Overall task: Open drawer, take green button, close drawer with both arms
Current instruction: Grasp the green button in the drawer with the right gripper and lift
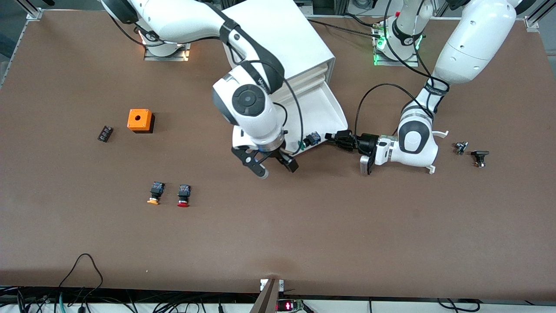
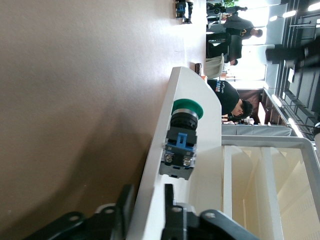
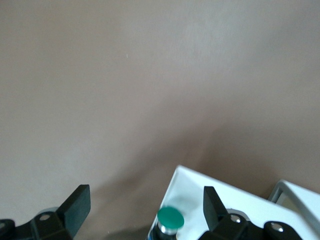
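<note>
White drawer (image 1: 336, 114) wall between left gripper (image 2: 145, 210) jaws, slightly parted

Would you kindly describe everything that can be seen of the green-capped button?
The button has a round green cap, a black collar and a blocky black body with a blue band and two metal screws at its end. It lies on its side inside the pulled-out drawer, close to the front wall, near the corner toward the right arm's end. Neither gripper touches it.
</note>
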You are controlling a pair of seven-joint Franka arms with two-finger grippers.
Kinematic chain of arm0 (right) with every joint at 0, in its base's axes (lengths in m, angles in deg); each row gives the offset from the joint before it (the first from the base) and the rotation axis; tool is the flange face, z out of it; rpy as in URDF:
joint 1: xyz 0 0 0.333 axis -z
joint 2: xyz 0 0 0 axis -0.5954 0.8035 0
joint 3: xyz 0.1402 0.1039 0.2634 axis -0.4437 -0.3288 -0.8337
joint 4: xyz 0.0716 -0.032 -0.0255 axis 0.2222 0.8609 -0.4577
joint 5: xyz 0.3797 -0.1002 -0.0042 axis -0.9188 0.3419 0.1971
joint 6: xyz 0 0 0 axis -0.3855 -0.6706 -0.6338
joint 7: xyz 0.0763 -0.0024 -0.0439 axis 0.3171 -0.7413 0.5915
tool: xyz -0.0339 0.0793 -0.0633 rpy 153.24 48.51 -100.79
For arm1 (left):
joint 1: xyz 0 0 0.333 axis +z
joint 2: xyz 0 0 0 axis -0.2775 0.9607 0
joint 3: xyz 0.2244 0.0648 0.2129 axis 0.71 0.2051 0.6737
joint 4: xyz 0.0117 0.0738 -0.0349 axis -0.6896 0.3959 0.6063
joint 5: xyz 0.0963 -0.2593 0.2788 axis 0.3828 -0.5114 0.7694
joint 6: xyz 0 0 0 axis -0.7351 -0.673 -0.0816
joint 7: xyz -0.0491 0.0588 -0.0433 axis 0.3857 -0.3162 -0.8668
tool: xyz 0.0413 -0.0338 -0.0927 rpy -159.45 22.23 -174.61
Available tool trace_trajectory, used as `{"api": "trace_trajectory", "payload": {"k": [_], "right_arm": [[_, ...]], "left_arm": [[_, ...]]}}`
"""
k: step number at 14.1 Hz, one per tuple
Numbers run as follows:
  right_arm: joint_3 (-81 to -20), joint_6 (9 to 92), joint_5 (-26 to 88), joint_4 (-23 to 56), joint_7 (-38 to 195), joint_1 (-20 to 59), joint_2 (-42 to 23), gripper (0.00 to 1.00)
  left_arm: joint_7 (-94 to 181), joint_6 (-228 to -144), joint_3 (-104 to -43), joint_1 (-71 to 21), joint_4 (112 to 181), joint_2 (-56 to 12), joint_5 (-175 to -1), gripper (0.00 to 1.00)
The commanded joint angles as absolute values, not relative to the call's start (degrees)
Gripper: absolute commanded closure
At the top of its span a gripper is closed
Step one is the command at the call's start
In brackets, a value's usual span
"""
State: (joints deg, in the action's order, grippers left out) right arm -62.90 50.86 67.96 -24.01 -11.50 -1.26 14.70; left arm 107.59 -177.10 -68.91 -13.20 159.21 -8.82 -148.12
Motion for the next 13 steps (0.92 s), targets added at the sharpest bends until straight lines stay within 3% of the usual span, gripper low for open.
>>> {"api": "trace_trajectory", "payload": {"k": [1,4,8,13], "right_arm": [[-62.4,51.2,67.8,-26.4,-16.2,-5.3,17.4,0.0],[-62.1,53.0,68.0,-26.4,-19.6,-7.9,19.5,0.0],[-62.1,55.9,68.1,-26.4,-23.0,-9.5,21.6,0.0],[-62.1,58.3,68.1,-26.4,-24.9,-10.2,23.5,0.03]], "left_arm": [[103.4,-175.8,-68.8,-11.5,157.8,-10.6,-144.5,0.0],[93.0,-168.9,-68.8,-9.5,153.5,-12.9,-134.9,0.0],[79.9,-159.0,-68.8,-7.9,141.7,-13.6,-119.9,0.0],[72.3,-152.2,-68.8,-7.7,131.4,-14.4,-106.7,0.0]]}}
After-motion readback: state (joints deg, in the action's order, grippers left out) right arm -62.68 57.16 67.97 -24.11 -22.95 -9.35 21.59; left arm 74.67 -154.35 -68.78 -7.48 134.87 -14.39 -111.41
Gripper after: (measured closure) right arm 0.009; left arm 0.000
